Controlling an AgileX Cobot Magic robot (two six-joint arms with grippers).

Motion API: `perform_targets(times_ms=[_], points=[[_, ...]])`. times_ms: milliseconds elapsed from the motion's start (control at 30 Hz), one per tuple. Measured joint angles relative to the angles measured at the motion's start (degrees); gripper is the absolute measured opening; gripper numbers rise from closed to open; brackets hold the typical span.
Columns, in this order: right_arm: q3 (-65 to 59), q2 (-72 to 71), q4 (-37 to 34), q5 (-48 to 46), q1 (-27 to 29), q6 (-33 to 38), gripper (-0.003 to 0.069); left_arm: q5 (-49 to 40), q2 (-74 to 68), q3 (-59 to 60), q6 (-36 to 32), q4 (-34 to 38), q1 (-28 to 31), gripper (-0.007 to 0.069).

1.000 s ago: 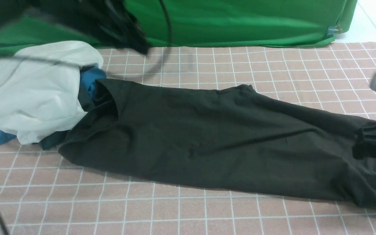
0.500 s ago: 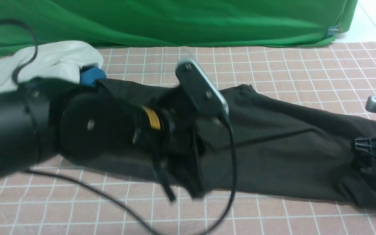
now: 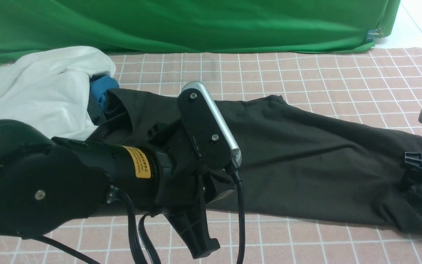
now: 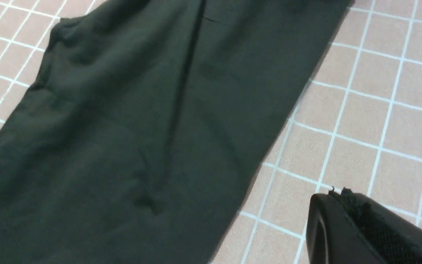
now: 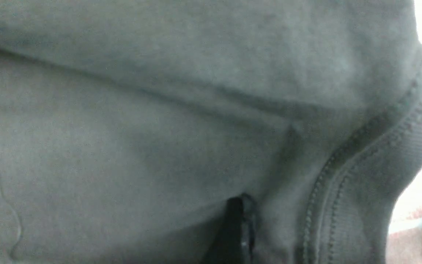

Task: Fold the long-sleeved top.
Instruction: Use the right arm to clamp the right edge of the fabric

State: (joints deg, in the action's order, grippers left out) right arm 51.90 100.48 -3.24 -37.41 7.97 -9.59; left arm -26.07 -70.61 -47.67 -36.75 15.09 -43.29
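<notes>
The left gripper hangs high over the near edge of the top, its fingers pressed together and holding nothing; from its wrist camera one dark finger shows above the checked cloth, just beside the top's straight edge. The left arm reaches in from the near left and hides part of the garment's middle. The right gripper sits at the top's right end with its jaws spread wide; its wrist view shows one finger against the knit beside a stitched hem. The top lies stretched left to right across the checked cloth. Its left end touches a white garment and a blue cloth. A green backdrop hangs at the far side.
</notes>
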Motion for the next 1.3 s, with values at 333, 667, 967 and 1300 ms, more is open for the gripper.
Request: perform_targets(times_ms=[333,667,967,1300], points=[[0.95,1.00,1.29,-1.18,-6.12,2.51,0.0575,0.18,0.00,0.02,0.00,-0.48,0.00,0.0017],[0.29,-0.92,-1.65,-0.58,-8.85,1.55,0.0601,0.13,0.00,0.07,0.02,-1.56,0.00,0.0017],[-0.15,-1.06,-5.19,-1.16,-9.75,0.17,0.0599,0.13,0.00,0.07,0.02,-1.61,0.00,0.0017],[0.75,0.61,-1.97,-3.54,-9.32,6.49,0.0176,-0.06,0.00,0.07,0.02,-1.88,0.00,0.0017]])
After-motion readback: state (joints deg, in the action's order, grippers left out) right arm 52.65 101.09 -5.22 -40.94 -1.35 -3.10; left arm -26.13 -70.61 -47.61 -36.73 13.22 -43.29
